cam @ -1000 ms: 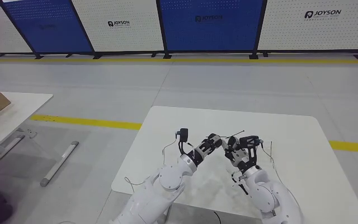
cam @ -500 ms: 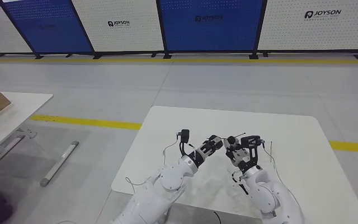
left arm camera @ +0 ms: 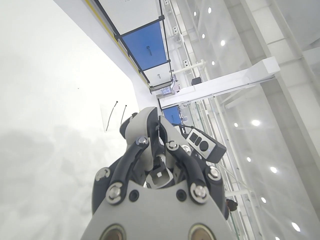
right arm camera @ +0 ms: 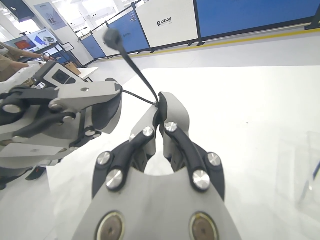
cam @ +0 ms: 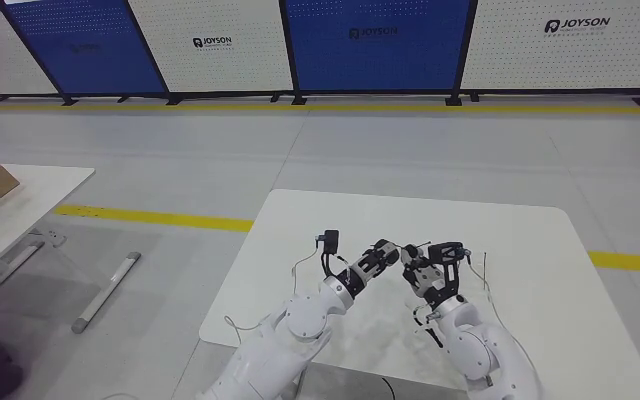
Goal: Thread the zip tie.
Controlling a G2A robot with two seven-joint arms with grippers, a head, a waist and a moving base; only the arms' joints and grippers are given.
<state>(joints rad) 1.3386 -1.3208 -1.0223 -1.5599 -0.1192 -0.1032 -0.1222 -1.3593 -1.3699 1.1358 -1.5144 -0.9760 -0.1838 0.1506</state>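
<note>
A black zip tie [right arm camera: 140,76] is held above the white table [cam: 520,230] between both grippers. My right gripper [right arm camera: 158,101] is shut on its strap, and the square head [right arm camera: 111,38] sticks up free beyond the fingers. The thin tail runs sideways from there into my left gripper [right arm camera: 119,93], which is shut on it. In the top view the left gripper [cam: 385,252] and right gripper [cam: 415,262] sit close together over the table's middle. The left gripper [left arm camera: 156,116] hides part of the tie in its own wrist view.
One spare black zip tie lies on the table past the grippers, near its right side [cam: 485,270]. A clear plastic piece [right arm camera: 310,166] rests on the table beside my right arm. The table's near-left edge [cam: 235,290] drops to the floor.
The left gripper has edged slightly toward the right one, and the zip tie's raised end has dipped a little. The left gripper is still shut, and the right one has just closed.
</note>
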